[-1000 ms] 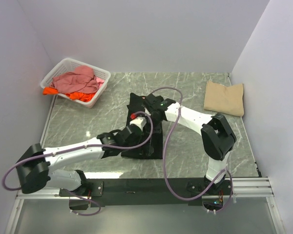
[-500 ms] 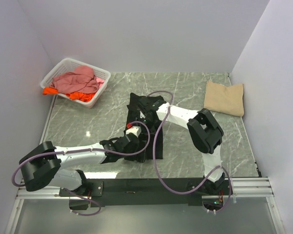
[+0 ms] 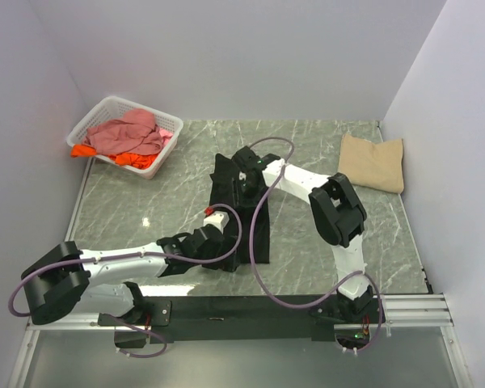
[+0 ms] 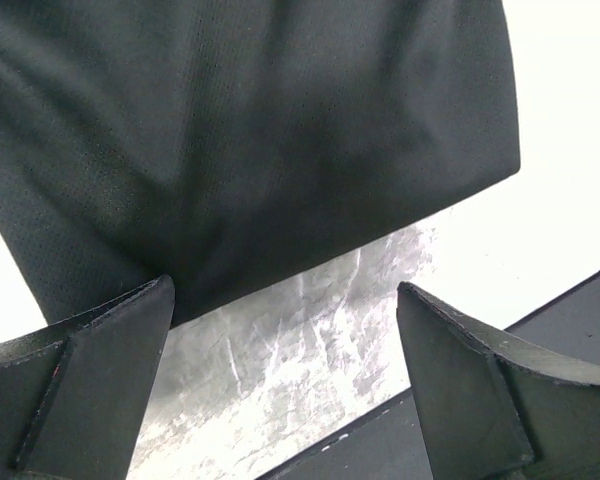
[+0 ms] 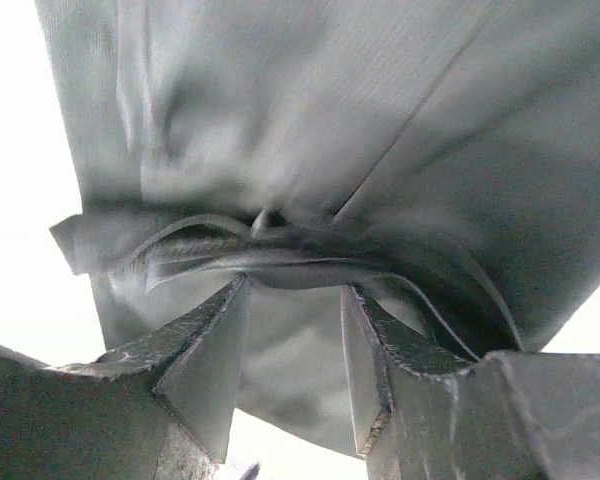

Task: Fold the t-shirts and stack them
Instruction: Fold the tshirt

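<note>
The black t-shirt [image 3: 261, 241], in the middle of the grey marble tabletop [image 3: 145, 194], is seen about as wide as one second ago. Its bunched far fold lies under the half-closed right gripper [image 5: 295, 290]. The left gripper [image 4: 285, 300], spread wide and empty, has been drawn back over the near hem. From above, both are hardly told from the black cloth. The tabletop is enclosed by pale walls [image 3: 226, 65].

- The left arm [image 3: 129, 260] and the right arm [image 3: 297, 183] are built alike: white tube links between bulky black joint housings.
- A thin purple cable [image 3: 271, 140] runs along each arm.
- The left gripper [image 4: 285, 290] has matte black, wedge-shaped fingers [image 4: 90, 390], with a white block [image 3: 218, 215] marked red behind them.
- The right gripper [image 5: 295, 290] has dark, scuffed, angular fingers [image 5: 205, 350].
- The black base plate [image 3: 226, 311] is bolted to a silver rail [image 3: 412, 307].
</note>
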